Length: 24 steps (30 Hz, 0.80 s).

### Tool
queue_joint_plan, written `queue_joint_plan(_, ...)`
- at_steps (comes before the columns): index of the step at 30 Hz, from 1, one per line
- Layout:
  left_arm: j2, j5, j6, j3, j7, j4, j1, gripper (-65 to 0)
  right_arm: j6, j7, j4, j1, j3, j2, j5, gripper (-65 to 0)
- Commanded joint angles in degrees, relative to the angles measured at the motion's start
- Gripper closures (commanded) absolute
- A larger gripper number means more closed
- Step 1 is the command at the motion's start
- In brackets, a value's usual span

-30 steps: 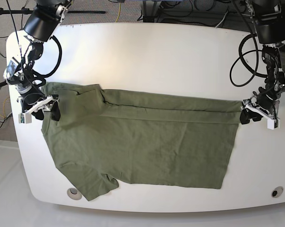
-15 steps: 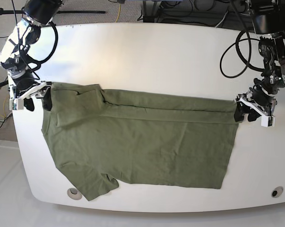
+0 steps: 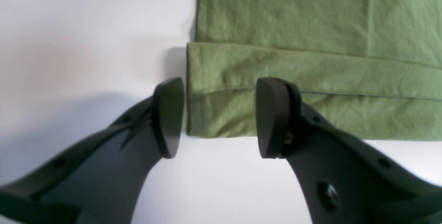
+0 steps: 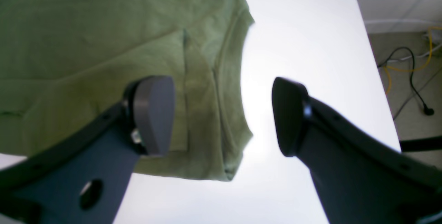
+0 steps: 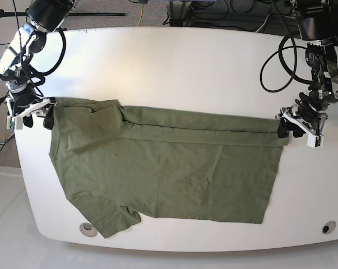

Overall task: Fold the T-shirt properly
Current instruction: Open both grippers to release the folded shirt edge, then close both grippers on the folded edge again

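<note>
At the shirt's two far corners, your grippers stand with jaws spread and nothing pinched: the left gripper (image 3: 214, 115) hangs over the hem corner, one pad off the cloth over bare table and the other above the folded band, while the right gripper (image 4: 221, 113) straddles the collar edge, one pad over fabric and one over the white surface. That placement looks deliberate, I'd judge: each sits at one end of the long fold along the far edge, where a strip has been turned back over the body, so the pair can work that edge evenly from both ends (whether they are about to grip or have let go, you can't tell from here). The T-shirt (image 5: 169, 168) lies flat across the middle of the table (image 5: 185, 67), lengthwise between the arms, neck toward your right arm and hem toward your left, one sleeve poking out at the near edge. The cloth is a soft, matte olive knit, lightly creased, with a stitched hem line running along the folded band and a ribbed curve at the neck. The table beneath is smooth, glossy and white with rounded corners, so the fabric should slide readily if dragged.
</note>
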Motion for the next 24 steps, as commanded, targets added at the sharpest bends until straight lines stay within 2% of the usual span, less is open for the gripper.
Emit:
queue_joint_plan(1,-1.11,-0.94,-0.42,-0.17,-1.43,1.50,-0.68,-30.6,-1.07,1.87,-0.25,1.23,-0.26,1.22,0.86,-42.0)
queue_joint_plan(24,-0.22,-0.15,-0.20,0.34,-2.34,2.11,2.84,-30.8,-0.54,5.12,-11.94,1.75,0.08,1.29,-0.18,-42.2)
